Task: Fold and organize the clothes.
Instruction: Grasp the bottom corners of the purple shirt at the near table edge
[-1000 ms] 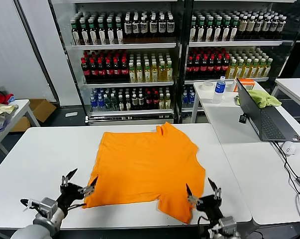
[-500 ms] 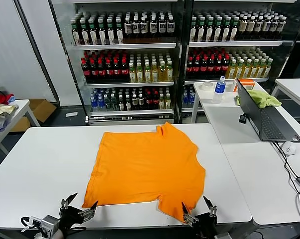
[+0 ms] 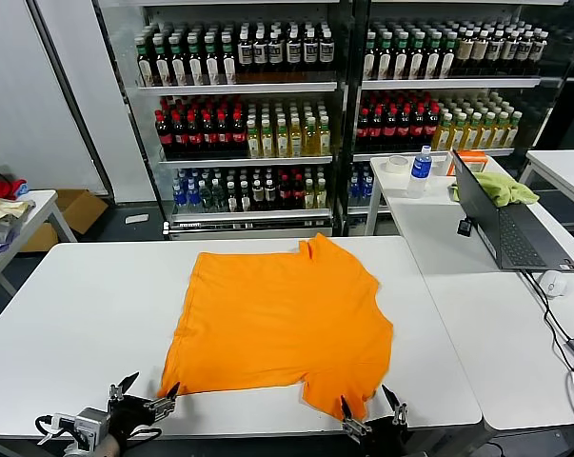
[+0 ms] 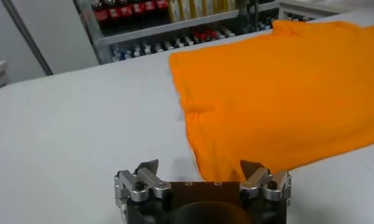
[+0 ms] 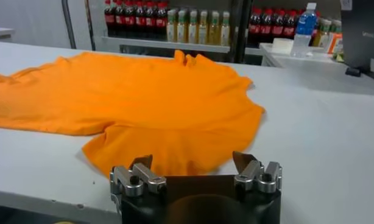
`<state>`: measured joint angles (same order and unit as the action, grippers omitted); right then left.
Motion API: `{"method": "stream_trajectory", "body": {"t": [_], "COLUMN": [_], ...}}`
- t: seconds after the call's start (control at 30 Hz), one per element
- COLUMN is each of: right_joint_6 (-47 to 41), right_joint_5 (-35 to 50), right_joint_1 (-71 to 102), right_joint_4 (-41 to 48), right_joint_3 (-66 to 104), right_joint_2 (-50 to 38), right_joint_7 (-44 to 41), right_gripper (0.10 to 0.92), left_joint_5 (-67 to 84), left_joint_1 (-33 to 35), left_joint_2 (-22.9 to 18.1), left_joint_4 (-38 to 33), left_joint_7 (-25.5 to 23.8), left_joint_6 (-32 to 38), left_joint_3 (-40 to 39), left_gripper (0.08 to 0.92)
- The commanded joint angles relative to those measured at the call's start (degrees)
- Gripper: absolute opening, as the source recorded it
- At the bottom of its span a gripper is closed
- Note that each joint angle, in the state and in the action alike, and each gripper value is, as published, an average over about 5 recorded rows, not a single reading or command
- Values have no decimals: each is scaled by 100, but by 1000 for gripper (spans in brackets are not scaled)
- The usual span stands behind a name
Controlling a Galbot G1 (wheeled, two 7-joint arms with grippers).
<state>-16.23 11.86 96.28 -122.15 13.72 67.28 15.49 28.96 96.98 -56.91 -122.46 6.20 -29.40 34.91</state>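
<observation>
The orange T-shirt (image 3: 282,324) is spread flat, probably for folding. Both the left gripper (image 3: 142,402) and the right gripper (image 3: 370,415) are held with jaws apart at its near corners, nothing grasped

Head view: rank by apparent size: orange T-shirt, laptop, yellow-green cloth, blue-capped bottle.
1. orange T-shirt, by far the largest
2. laptop
3. yellow-green cloth
4. blue-capped bottle

The cloth and bottle sit farther from the camera, so their true sizes are unsure. The cloth is also partly hidden behind the laptop screen.
</observation>
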Motion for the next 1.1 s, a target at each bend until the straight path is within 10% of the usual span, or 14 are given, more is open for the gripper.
{"method": "stream_trajectory", "body": {"t": [0.03,0.3,1.1], "right_joint_6": [-6,-141,-27], "right_joint_5": [11,160,422], "right_joint_1": [30,-14,-124], "right_joint_4": [12,15,-12], "right_joint_3": [-57,-66,-133], "right_joint_2": [14,16,71], "right_joint_7": [21,140,17], "right_gripper": [823,741,116], "left_joint_5": [830,833,-128], "left_joint_1": [-31,-101,67], "left_joint_2": [-3,-39,-148], "left_joint_4": [-18,175,80], "left_joint_7": [214,353,77], "left_joint_6": [-140,-29,343], "left_joint_3": [-6,-74,-321], "left_gripper": [823,796,122]}}
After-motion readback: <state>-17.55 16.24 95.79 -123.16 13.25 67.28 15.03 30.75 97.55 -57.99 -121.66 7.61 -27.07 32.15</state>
